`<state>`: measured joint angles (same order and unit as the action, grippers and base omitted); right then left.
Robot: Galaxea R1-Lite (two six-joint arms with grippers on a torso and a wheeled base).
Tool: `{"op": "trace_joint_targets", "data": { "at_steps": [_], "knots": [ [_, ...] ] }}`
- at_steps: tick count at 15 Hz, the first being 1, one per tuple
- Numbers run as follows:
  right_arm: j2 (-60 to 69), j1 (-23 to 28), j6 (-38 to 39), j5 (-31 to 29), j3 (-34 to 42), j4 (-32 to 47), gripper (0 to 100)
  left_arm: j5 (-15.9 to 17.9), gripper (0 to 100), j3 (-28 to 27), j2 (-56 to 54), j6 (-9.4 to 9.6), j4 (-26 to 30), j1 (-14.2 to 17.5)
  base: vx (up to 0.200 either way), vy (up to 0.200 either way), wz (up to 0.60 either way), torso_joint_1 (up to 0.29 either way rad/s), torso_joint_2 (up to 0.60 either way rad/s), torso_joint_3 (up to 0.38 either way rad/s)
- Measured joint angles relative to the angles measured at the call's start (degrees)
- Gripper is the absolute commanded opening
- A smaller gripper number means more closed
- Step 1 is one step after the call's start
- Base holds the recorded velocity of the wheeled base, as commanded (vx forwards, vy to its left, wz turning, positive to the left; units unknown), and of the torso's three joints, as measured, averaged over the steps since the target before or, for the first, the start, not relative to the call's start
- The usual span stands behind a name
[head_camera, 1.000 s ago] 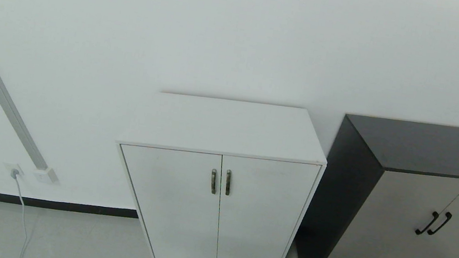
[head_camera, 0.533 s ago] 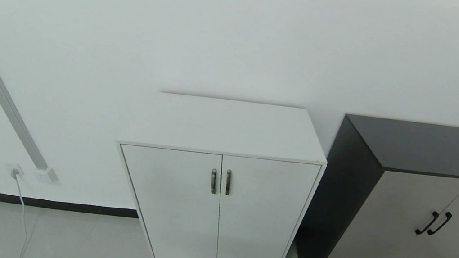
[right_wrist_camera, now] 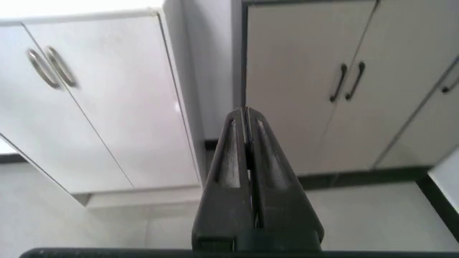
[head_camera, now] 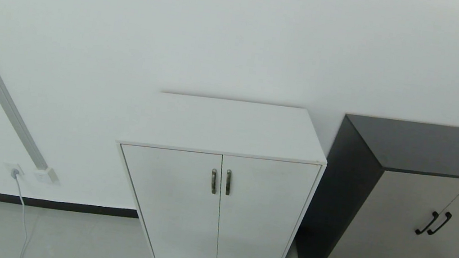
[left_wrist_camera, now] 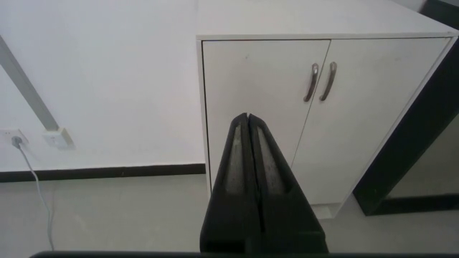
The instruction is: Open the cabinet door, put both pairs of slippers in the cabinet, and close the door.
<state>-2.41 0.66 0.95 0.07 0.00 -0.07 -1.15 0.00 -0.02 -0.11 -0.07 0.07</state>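
Observation:
A white two-door cabinet (head_camera: 217, 182) stands against the wall with both doors shut. Two metal handles (head_camera: 220, 181) sit side by side at the middle seam. In the left wrist view my left gripper (left_wrist_camera: 248, 118) is shut and empty, held some way in front of the left door of the cabinet (left_wrist_camera: 265, 93), below its handles (left_wrist_camera: 320, 81). My right gripper (right_wrist_camera: 245, 113) is shut and empty too, held back from the gap between the white cabinet (right_wrist_camera: 107, 107) and the dark one.
A black cabinet with grey doors (head_camera: 408, 210) stands close to the right of the white one, seen too in the right wrist view (right_wrist_camera: 337, 86). A wall socket with a grey cable (head_camera: 18, 175) is at the lower left. Grey floor (head_camera: 58, 240) lies in front.

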Motion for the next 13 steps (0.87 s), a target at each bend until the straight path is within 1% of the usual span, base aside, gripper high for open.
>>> {"op": "trace_joint_targets", "data": {
  "at_steps": [3, 6, 13],
  "knots": [
    [1.8, -0.3, 2.6, -1.4, 0.0, -0.2, 0, 0.1, 0, 0.0, 0.0, 0.11, 0.0, 0.0, 0.0, 0.0, 0.0, 0.0, 0.0, 0.0],
    [2.3, -0.4, 3.5, -3.5, 0.0, -0.4, 0, 0.1, 0, 0.0, 0.0, 0.11, 0.0, 0.0, 0.0, 0.0, 0.0, 0.0, 0.0, 0.0],
    [2.5, -0.4, 3.2, -3.5, 0.0, -0.4, 0, 0.1, 0, 0.0, 0.0, 0.11, 0.0, 0.0, 0.0, 0.0, 0.0, 0.0, 0.0, 0.0]
  ]
}}
